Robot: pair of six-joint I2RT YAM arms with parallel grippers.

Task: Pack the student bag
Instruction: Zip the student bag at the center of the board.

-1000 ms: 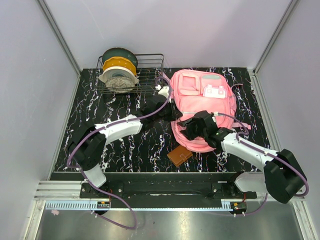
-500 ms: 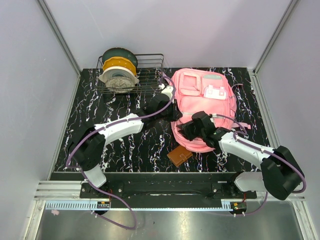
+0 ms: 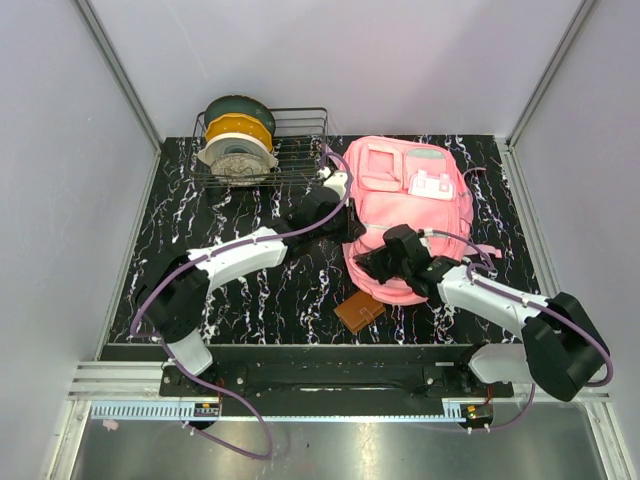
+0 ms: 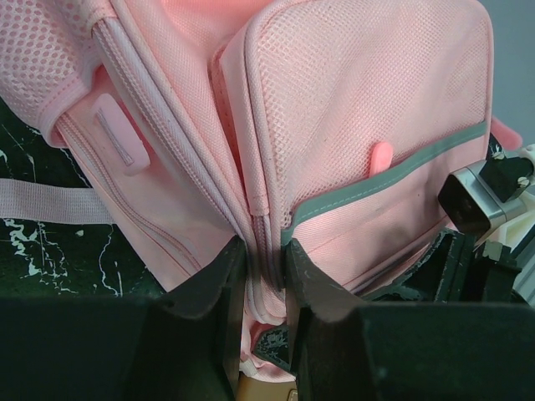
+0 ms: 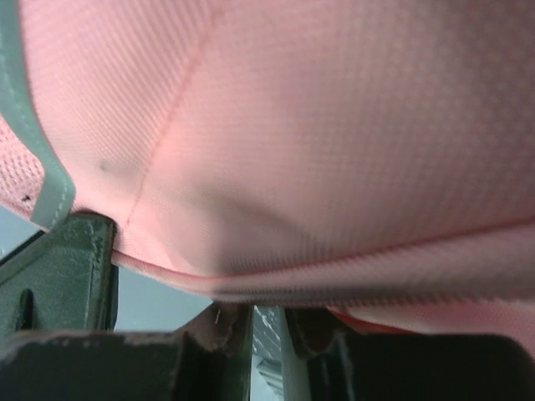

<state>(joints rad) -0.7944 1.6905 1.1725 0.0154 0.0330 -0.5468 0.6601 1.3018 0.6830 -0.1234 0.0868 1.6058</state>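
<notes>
The student bag (image 3: 410, 205), a big pink backpack, lies face up right of the table's centre. My left gripper (image 3: 347, 227) is at the bag's left side. In the left wrist view its jaws (image 4: 266, 269) are shut on a ridge of the bag's zipper seam (image 4: 251, 180). My right gripper (image 3: 370, 263) sits at the bag's near left corner. In the right wrist view pink fabric (image 5: 318, 134) fills the frame, and the narrow jaws (image 5: 267, 322) pinch its seamed lower edge, which hides the fingertips.
A brown wallet (image 3: 359, 311) lies on the table just in front of the bag. At the back left a wire basket (image 3: 300, 150) holds plates and bowls. A pink strap (image 4: 50, 200) trails over the black marbled table (image 3: 230, 210).
My right gripper's jaws have narrowed onto the bag's near edge and the arm has crept slightly left. The left gripper shifted a little toward the bag early on, then held still.
</notes>
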